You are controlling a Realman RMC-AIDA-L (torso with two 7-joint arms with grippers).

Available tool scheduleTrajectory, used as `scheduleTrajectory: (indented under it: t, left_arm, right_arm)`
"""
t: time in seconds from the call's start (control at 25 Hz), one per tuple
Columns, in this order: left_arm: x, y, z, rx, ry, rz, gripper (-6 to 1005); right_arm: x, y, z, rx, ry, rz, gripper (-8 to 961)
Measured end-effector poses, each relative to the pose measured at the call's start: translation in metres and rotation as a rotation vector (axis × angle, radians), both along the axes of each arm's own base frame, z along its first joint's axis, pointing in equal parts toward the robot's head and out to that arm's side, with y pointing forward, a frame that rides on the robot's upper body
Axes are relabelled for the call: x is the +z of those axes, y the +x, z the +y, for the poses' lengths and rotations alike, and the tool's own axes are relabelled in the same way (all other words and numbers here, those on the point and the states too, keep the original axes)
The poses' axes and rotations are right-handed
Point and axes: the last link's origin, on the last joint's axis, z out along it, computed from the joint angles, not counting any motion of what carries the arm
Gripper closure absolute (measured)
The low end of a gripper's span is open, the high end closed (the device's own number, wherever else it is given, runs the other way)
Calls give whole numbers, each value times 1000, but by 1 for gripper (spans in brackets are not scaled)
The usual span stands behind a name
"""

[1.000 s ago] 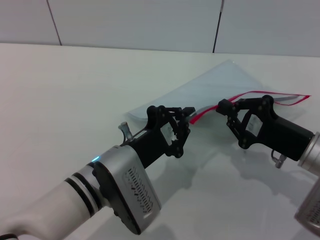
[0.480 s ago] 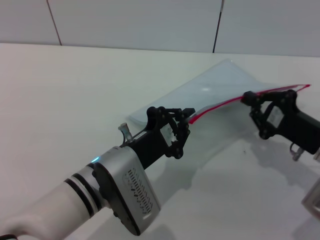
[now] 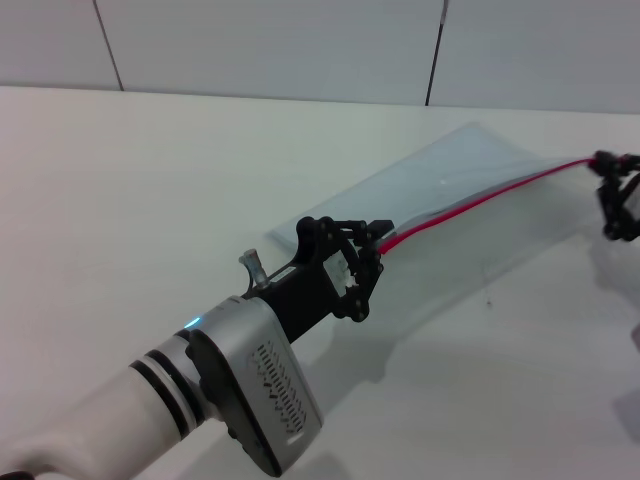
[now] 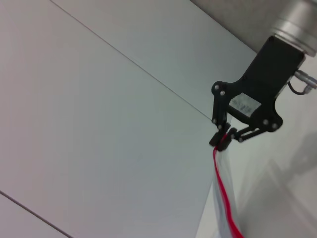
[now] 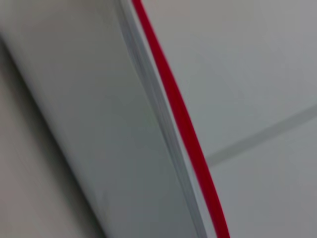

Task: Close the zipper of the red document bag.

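Note:
The red document bag [image 3: 450,195], a flat translucent blue-grey pouch, is held slantwise with its zipper edge raised above the white table. Its zipper [image 3: 480,198] is a thin red strip stretched straight along the pouch's near long edge. My left gripper [image 3: 378,231] is shut on the pouch's near corner, at the strip's lower end. At the head view's right edge my right gripper [image 3: 603,160] pinches the strip's far end. The left wrist view shows that right gripper [image 4: 221,142] shut on the tip of the zipper [image 4: 225,198]. In the right wrist view the zipper [image 5: 184,121] runs along the bag [image 5: 109,124].
The white table [image 3: 150,180] stretches bare to the left and toward the front. A pale panelled wall [image 3: 300,40] rises behind it. My left forearm [image 3: 230,390] fills the lower left of the head view.
My right gripper has slid to the right along the red strip, from near the left gripper to the strip's far end. The strip now runs straight. The left gripper has held still.

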Motion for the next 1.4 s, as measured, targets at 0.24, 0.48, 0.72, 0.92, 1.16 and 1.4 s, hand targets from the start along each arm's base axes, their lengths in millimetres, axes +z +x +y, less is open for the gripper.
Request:
scheduleTrajectory:
  t: [0.24,0.48,0.72,0.92,1.16,1.4]
  left_arm:
    - [0,-2,0,3,-1,5,946]
    - [1,-3,3,21,2,-11,949]
    - [16,-6,22,110,46,-179,905]
    - [40,-21,37,176,84,-399,707]
    - [67,-40,46,219,152,-611,561]
    - [90,-56,52,234,185,-787,439]
  right_arm:
    - [19,9,15,-85,152,-51,806]
    - [33,13,18,-159,287,36,785]
    - [37,-2,-1,-73,390,269,725]
    - [30,-15,-22,11,315,512,607]
    - [23,-34,-43,97,57,873,428]
    - [21,-38,-44,90,10,981,238]
